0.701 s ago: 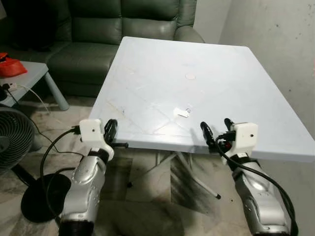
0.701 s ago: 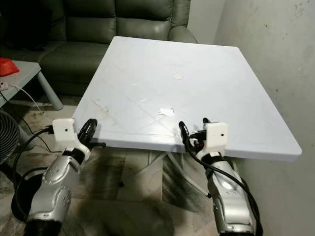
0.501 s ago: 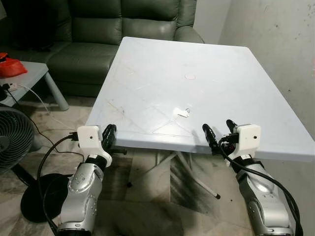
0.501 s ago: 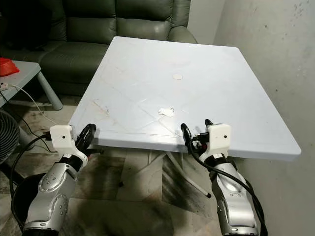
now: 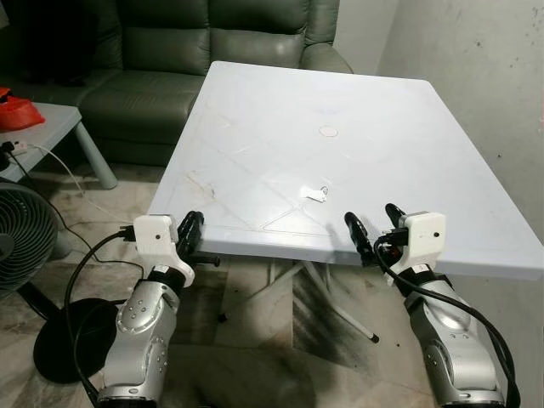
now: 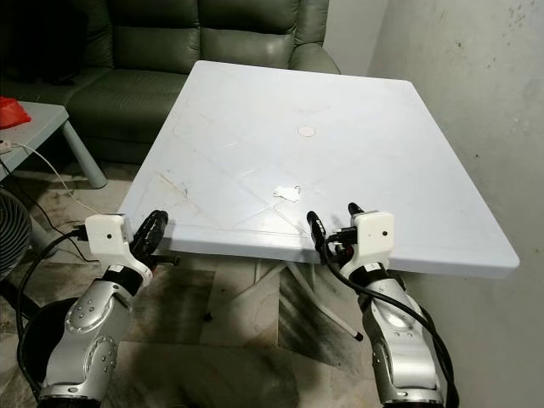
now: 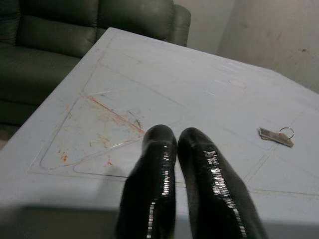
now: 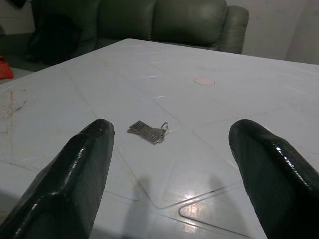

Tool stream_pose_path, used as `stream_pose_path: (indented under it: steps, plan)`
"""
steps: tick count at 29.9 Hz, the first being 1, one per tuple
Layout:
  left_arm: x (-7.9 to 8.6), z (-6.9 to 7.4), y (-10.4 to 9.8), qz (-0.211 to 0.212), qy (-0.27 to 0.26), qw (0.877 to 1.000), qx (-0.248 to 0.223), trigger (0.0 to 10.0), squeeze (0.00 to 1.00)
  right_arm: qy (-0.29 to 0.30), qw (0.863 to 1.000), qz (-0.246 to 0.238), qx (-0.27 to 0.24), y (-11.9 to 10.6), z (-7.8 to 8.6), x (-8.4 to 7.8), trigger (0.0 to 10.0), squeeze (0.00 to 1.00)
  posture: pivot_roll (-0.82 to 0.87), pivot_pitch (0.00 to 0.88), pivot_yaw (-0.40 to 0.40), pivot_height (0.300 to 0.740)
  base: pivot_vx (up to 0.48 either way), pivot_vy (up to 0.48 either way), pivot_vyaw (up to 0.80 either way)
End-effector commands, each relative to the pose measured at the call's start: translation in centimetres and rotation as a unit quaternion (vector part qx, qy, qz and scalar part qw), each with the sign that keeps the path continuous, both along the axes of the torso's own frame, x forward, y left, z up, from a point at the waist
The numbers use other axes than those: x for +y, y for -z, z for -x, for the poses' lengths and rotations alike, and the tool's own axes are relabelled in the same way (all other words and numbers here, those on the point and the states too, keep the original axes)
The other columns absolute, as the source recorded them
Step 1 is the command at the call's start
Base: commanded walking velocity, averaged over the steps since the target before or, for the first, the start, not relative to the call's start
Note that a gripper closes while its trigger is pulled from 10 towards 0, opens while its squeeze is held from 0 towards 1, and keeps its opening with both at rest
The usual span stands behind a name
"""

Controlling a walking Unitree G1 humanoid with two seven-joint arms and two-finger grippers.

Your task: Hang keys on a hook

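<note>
While keys (image 8: 147, 132) lie on table (image 5: 382, 127), right pincer (image 8: 172, 184) gapes nearby.

The left pincer (image 7: 175, 137), its two black fingers (image 7: 154, 174) pressed together, sits at the white desk's (image 7: 164, 89) near edge. The keys (image 7: 275, 136) lie farther right. A green sofa (image 7: 75, 25) stands behind.
</note>
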State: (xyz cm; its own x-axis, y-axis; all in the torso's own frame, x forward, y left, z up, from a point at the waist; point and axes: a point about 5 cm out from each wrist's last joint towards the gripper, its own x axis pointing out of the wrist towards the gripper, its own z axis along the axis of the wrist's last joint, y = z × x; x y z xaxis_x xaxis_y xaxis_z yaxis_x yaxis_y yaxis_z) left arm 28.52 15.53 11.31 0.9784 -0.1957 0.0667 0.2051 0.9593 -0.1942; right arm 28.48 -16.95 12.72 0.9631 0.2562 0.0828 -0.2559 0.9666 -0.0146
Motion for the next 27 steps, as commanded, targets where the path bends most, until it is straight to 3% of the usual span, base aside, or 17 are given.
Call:
stream_pose_path:
  steps: [1, 5, 15, 25, 26, 27]
  plan:
    - [0.1, 0.2, -0.2, -0.002, 0.003, 1.0, -0.004, 10.0, 1.0, 0.001, 1.0, -0.004, -0.009, -0.3, 0.2, 0.0, 10.0, 0.0, 0.01, 0.096, -0.044, 0.74, 0.0, 0.0, 0.0]
    - [0.2, 0.1, -0.1, -0.013, -0.004, 1.0, 0.002, 10.0, 1.0, 0.001, 1.0, -0.005, -0.009, -0.4, 0.2, 0.0, 10.0, 0.0, 0.01, 0.101, -0.042, 0.74, 0.0, 0.0, 0.0]
    - [0.0, 0.4, 0.1, 0.005, 0.006, 1.0, 0.009, 10.0, 1.0, -0.003, 1.0, -0.006, -0.006, -0.2, 0.4, 0.0, 10.0, 0.0, 0.01, 0.102, -0.044, 0.74, 0.0, 0.0, 0.0]
    - [-0.4, 0.6, 0.9, -0.027, 0.012, 0.999, 0.035, 10.0, 1.0, -0.012, 1.0, -0.004, -0.004, -0.1, 0.6, 0.2, 10.0, 0.0, 0.01, 0.091, -0.049, 0.74, 0.0, 0.0, 0.0]
    - [-0.4, 0.6, 1.1, -0.041, 0.013, 0.998, 0.041, 10.0, 0.62, -0.013, 1.0, -0.004, -0.003, -0.1, 0.6, 0.2, 10.0, 0.0, 0.01, 0.09, -0.05, 0.74, 0.0, 0.0, 0.0]
    - [-0.5, 0.6, 1.4, -0.062, 0.014, 0.997, 0.052, 10.0, 0.0, -0.015, 1.0, -0.004, -0.003, -0.1, 0.6, 0.3, 10.0, 0.0, 0.02, 0.089, -0.051, 0.74, 0.0, 0.0, 0.0]
